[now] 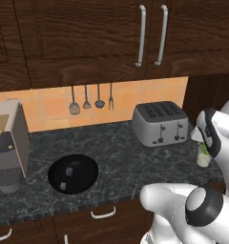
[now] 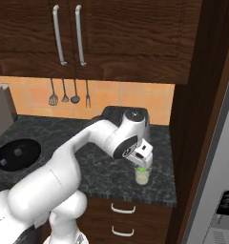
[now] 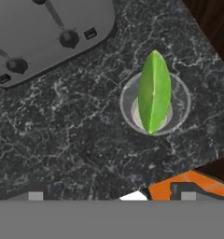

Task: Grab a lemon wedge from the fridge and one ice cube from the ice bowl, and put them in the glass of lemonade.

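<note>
Green lemon wedge [image 3: 154, 92] is being held in the glass of lemonade [image 3: 181, 100] beside the toaster [image 1: 160, 123]; two ice cubes are being held by the black ice bowl [image 1: 73, 173]. Gripper [image 2: 143, 164] jaws are being kept apart, empty.

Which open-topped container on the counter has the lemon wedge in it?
The glass of lemonade by the toaster: the green lemon wedge stands in it. The ice bowl, wide and black, holds only ice cubes.
</note>
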Controlling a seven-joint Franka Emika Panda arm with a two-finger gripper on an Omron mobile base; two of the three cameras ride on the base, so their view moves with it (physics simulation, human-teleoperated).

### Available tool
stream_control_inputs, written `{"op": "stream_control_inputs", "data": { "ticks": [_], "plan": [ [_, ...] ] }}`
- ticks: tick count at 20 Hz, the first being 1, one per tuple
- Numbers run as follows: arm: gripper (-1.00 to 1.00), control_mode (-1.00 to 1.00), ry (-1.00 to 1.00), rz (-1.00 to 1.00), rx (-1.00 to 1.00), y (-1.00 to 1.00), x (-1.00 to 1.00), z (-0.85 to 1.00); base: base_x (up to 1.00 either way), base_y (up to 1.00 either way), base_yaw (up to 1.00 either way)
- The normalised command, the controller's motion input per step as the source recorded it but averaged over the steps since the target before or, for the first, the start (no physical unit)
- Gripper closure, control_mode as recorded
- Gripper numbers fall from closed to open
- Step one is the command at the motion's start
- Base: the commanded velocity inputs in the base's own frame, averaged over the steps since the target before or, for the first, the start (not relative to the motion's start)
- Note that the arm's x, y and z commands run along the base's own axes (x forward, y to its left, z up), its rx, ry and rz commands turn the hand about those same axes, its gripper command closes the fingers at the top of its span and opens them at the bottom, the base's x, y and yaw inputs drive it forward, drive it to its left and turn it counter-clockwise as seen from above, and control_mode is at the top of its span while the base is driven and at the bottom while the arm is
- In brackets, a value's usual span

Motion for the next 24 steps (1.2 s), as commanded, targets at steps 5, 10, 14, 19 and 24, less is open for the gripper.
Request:
{"op": "stream_control_inputs", "data": {
  "ticks": [5, 10, 14, 19, 24],
  "plan": [
    [-1.00, -1.00, -0.01, 0.10, 0.00, 0.97, -0.12, 0.11, 0.00, 0.00, 0.00],
    [-1.00, -1.00, 0.00, 0.10, -0.01, 1.00, -0.28, 0.02, 0.00, 0.00, 0.00],
    [-1.00, -1.00, 0.00, 0.09, 0.00, 1.00, -0.41, 0.00, 0.00, 0.00, 0.00],
    [-1.00, -1.00, 0.00, 0.11, 0.00, 0.96, -0.15, 0.00, 0.00, 0.00, 0.00],
    [-1.00, -1.00, 0.00, 0.14, 0.00, 0.65, 0.00, 0.00, 0.00, 0.00, 0.00]
  ]
}}
